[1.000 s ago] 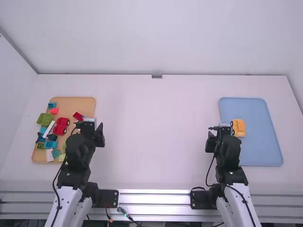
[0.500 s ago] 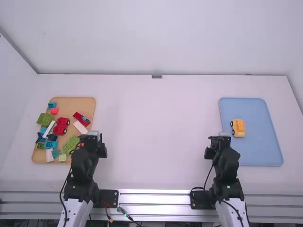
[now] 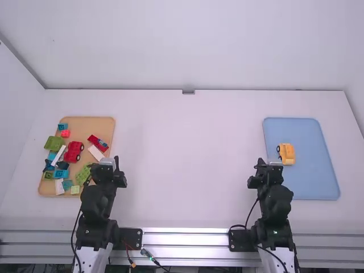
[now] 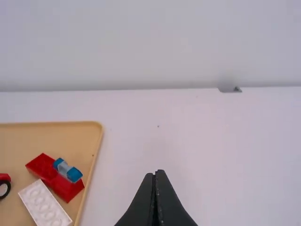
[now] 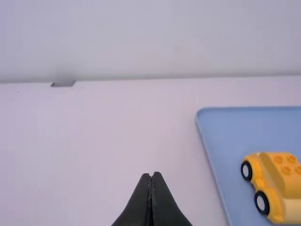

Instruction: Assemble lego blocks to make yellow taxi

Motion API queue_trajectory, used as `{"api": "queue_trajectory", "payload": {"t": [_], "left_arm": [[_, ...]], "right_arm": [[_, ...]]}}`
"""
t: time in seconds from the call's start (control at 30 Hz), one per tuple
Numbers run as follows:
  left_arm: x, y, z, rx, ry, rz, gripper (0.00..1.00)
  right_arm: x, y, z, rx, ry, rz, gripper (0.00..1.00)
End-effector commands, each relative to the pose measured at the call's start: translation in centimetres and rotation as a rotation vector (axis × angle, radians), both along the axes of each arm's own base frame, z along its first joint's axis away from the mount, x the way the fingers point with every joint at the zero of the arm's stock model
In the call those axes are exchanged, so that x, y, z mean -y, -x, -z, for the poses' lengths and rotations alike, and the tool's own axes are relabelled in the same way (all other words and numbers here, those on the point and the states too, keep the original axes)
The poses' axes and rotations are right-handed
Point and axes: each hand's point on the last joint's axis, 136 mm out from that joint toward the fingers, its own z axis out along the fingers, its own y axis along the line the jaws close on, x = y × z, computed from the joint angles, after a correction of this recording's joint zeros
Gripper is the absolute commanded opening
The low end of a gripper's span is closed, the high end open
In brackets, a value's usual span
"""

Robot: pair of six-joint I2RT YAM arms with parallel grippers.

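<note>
A yellow car with black wheels (image 3: 286, 153) stands on the blue tray (image 3: 313, 182); in the right wrist view the yellow car (image 5: 277, 183) has studs on its raised top. My right gripper (image 3: 267, 162) is raised beside the tray's left edge, and in its wrist view the right gripper (image 5: 150, 175) is shut with nothing held. At the tan tray's right side is my left gripper (image 3: 108, 162); its wrist view shows the left gripper (image 4: 154, 173) shut, holding nothing.
On the tan tray (image 3: 105, 126) lie a red car (image 3: 74, 151), a red piece with a blue part (image 4: 56, 176), a white brick (image 4: 45, 203), a green plate (image 3: 83, 174) and several other blocks. A wall (image 3: 187, 45) rises behind the table.
Both arms have drawn back toward their bases from beside the trays, then shifted slightly. More of the white brick, green plate and yellow car now shows. The blocks have stayed put.
</note>
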Motion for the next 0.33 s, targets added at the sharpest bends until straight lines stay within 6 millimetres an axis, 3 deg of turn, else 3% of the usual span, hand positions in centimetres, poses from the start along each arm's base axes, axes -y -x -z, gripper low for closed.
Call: {"api": "queue_trajectory", "payload": {"t": [0.0, 0.3], "left_arm": [[0.0, 0.1, 0.0, 0.014, 0.006, -0.003, 0.00], [0.0, 0.1, 0.0, 0.014, 0.006, -0.003, 0.00]], "right_arm": [[-0.1, 0.1, -0.1, 0.017, -0.006, -0.002, 0.00], [-0.1, 0.3, -1.8, 0.091, -0.006, -0.002, 0.00]]}}
